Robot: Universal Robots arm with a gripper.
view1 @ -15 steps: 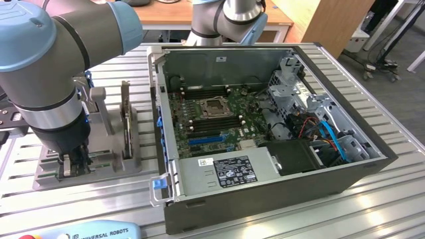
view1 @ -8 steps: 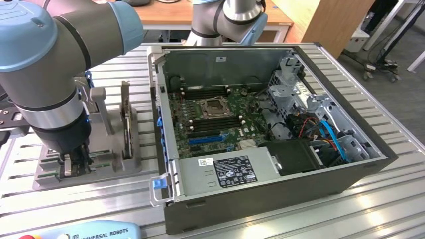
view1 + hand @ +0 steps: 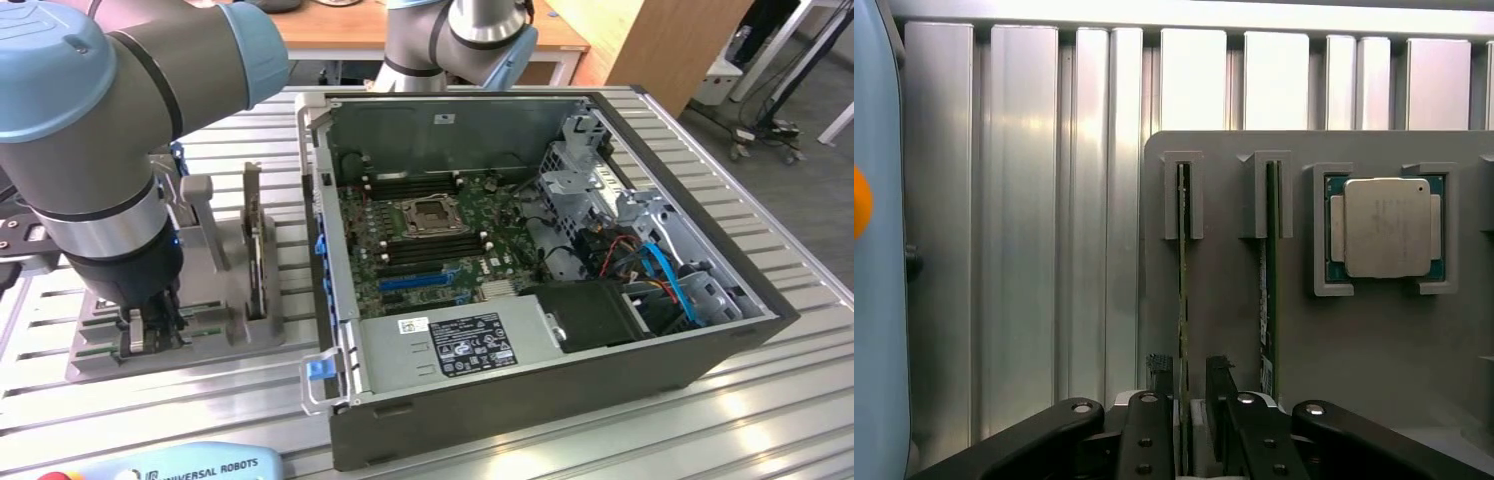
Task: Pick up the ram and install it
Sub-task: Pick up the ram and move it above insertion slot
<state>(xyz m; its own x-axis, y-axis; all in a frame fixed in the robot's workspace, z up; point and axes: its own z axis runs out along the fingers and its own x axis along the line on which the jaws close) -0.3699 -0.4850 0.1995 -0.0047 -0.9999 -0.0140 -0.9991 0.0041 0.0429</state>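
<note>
I'm low over the holder (image 3: 1374, 340), my gripper (image 3: 1189, 378) open astride the upright ram (image 3: 1182, 280), a finger either side, not yet squeezing, a second stick (image 3: 1267, 290) just beside.

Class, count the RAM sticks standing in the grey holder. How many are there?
2. One ram stands edge-on inside the open gripper. The second ram stands in the neighbouring slot, nearer the processor. Others could be hidden beyond the visible part of the holder.
</note>
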